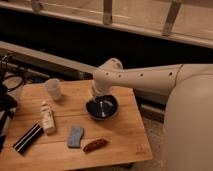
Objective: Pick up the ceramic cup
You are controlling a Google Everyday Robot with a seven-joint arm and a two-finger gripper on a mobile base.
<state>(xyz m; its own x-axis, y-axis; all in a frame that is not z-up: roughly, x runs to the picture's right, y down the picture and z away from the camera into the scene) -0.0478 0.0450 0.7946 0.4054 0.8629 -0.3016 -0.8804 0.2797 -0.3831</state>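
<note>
Hand (100, 99), open, hangs over the wide dark blue-black bowl (112, 109); the small plain white handleless ceramic cup (53, 89) stands upright on the wooden bench (125, 136), apart toward the view's left.

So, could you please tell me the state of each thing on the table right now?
ceramic cup: upright, mouth up, ungrasped, at the table's back left.
gripper: hangs over the dark bowl, apart from the cup.
dark bowl: upright, beneath the gripper.
white bottle: untouched, left of the bowl.
blue sponge: lying flat.
brown bar: lying flat.
</note>
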